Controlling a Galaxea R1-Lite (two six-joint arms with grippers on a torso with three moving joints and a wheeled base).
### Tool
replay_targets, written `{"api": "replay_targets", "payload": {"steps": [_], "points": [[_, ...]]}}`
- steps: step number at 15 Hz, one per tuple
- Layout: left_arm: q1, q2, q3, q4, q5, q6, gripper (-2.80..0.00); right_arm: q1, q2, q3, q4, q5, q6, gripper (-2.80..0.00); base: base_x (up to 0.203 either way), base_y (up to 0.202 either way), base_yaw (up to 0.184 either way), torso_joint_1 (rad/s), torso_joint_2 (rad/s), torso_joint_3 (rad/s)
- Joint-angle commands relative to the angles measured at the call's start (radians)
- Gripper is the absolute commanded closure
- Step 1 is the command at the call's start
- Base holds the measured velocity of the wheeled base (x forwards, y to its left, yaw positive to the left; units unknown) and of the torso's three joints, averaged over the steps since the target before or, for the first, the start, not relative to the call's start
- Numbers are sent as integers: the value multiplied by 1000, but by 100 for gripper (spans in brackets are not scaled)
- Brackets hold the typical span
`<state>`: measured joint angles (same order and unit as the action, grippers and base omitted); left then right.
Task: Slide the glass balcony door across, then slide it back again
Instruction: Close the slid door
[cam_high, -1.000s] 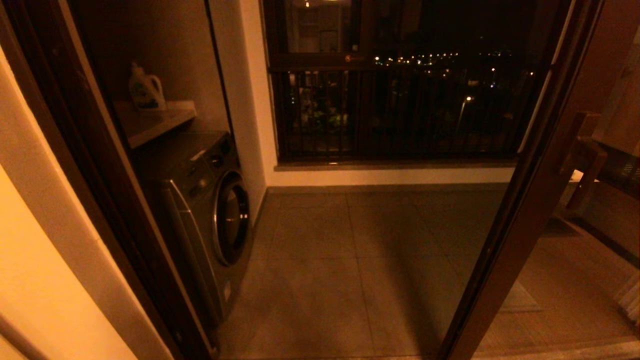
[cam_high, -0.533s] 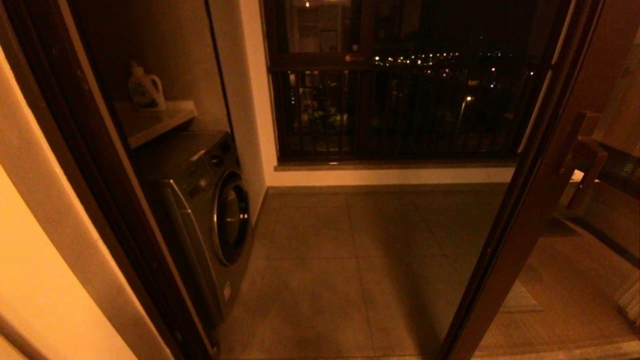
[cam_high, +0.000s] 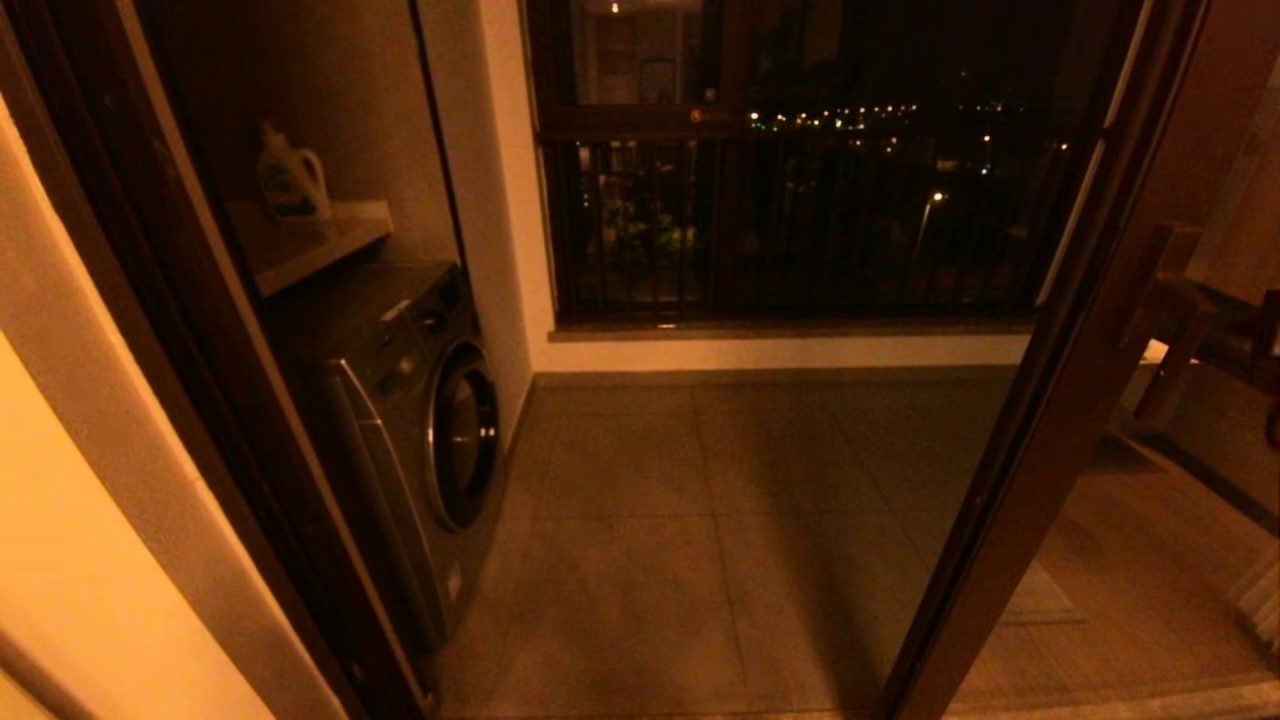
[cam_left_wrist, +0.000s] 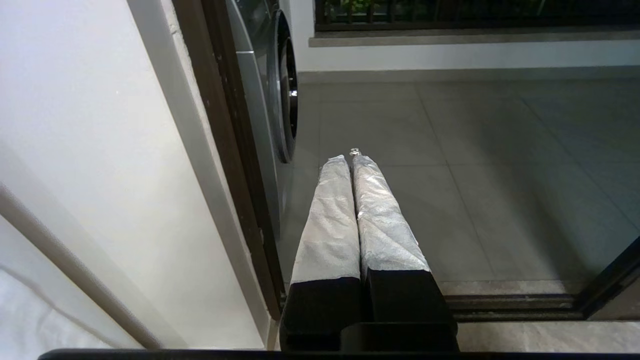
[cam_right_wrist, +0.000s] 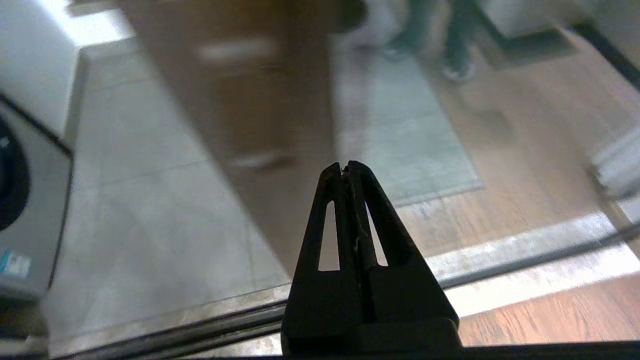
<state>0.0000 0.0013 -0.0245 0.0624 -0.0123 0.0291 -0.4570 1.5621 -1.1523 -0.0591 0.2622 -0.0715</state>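
The right pincer is shifting; the glass balcony door (cam_high: 1050, 400) is standing at the right. Both the left pincer (cam_left_wrist: 348, 159) and right pincer (cam_right_wrist: 345, 167) are pressed together, empty. Pushing squarely along the track should prevent jamming.

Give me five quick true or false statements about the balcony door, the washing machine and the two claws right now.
1. The glass balcony door stands at the right, leaving the doorway open. True.
2. The left claw is shut and empty. True.
3. The right claw grips the door's handle. False: it is shut on nothing, near the door.
4. The washing machine stands on the right. False: it is on the left.
5. A detergent bottle sits on the floor. False: it sits on the shelf above the washer.
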Motion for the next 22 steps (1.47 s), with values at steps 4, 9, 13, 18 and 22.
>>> {"api": "replay_targets", "payload": {"steps": [4,9,13,18,22], "points": [[0,0,0,1,0,0,0,41,15,-4,-2,-3,1,0,0,0,0,0,0,0],[0,0,0,1,0,0,0,42,34,-24,-5,-1,1,0,0,0,0,0,0,0],[0,0,0,1,0,0,0,54,53,-58,-5,0,13,0,0,0,0,0,0,0],[0,0,0,1,0,-1,0,97,61,-61,-5,-1,23,0,0,0,0,0,0,0],[0,0,0,1,3,-5,0,136,61,-55,-5,-1,41,0,0,0,0,0,0,0]]}}
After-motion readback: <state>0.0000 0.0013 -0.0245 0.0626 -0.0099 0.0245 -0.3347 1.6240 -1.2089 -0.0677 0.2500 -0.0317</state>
